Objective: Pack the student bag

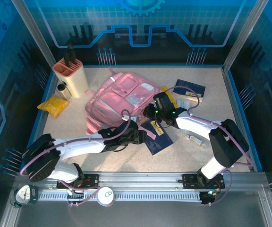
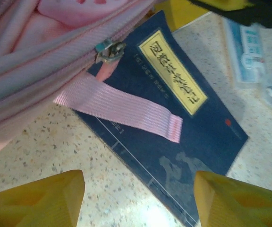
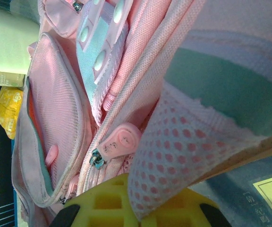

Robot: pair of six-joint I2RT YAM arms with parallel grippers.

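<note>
Closest to the arm bases, the left tool (image 2: pixel 137 194) hangs with its yellow fingers spread wide and nothing between them, just over the speckled pale worktop (image 1: pixel 107 161). Directly ahead of it lies a flat dark blue book with a yellow title label (image 2: pixel 183 118). A short pink woven strap (image 2: pixel 122 109) falls across the book's cover from the bag's seam, where a small metal zipper pull (image 2: pixel 108 51) sits just beyond. The large soft pink fabric student bag (image 1: pixel 119 97) lies flat ahead and to the left of this tool, its lower edge overlapping the book's far corner. Further on, the right tool (image 3: pixel 126 208) is pushed against the bag's right side, where a pink mesh pocket panel (image 3: pixel 188 156) drapes over its yellow pad; it pinches the fabric. Far beyond both tools stand a pink desk-tidy pot (image 1: pixel 72 75), a crumpled yellow packet (image 1: pixel 53 105) and a second dark blue booklet (image 1: pixel 190 88). The step in hand looks like opening the bag to load the book. Next, the left tool likely needs to close on the bag's strap or edge while the opening is held apart.
</note>
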